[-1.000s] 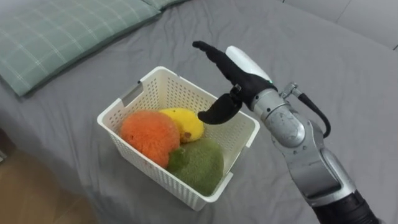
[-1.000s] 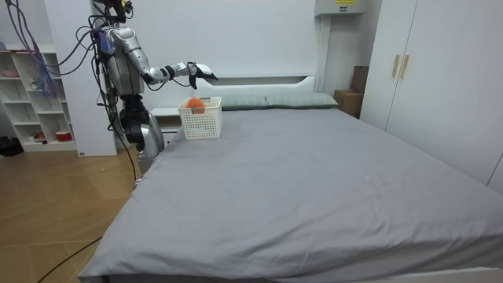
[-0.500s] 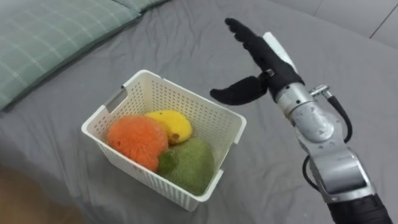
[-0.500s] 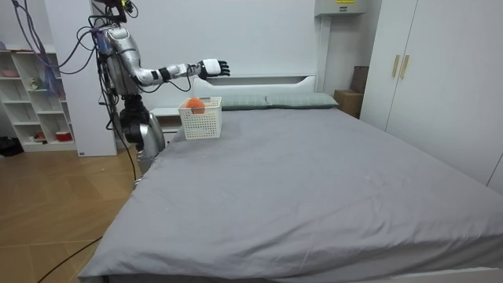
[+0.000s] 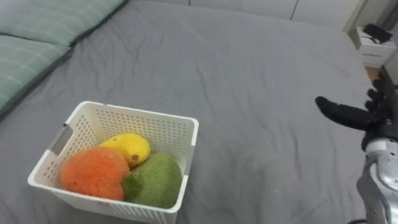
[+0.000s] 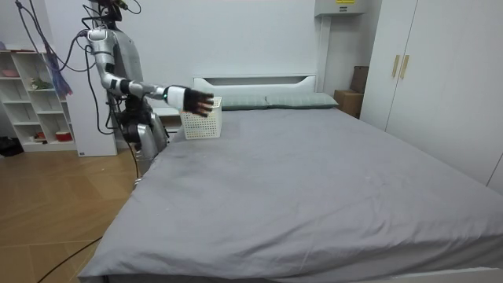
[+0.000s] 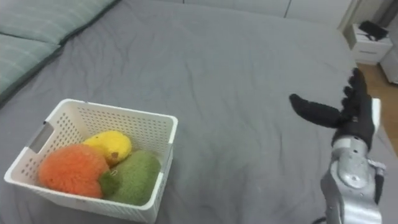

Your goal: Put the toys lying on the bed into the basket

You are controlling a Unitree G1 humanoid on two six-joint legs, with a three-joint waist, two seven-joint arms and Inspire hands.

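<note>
Located in white basket at head-end corner of bed: orange toy, yellow toy, green toy, 3 total. Right hand over bed, well apart from basket, fingers straight and spread, empty.

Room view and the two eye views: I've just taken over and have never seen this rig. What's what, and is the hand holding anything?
The machine is a two-legged humanoid robot. The room view comes from a camera standing off in the room. There the robot stands at the head corner of the bed, on that view's left, with one arm stretched over it. The two eye views come from its head, looking down. On the grey bed sits a white basket holding an orange toy, a yellow toy and a green toy. Checked pillows lie at the upper left. The right hand hovers open above the sheet, right of the basket, holding nothing.
</note>
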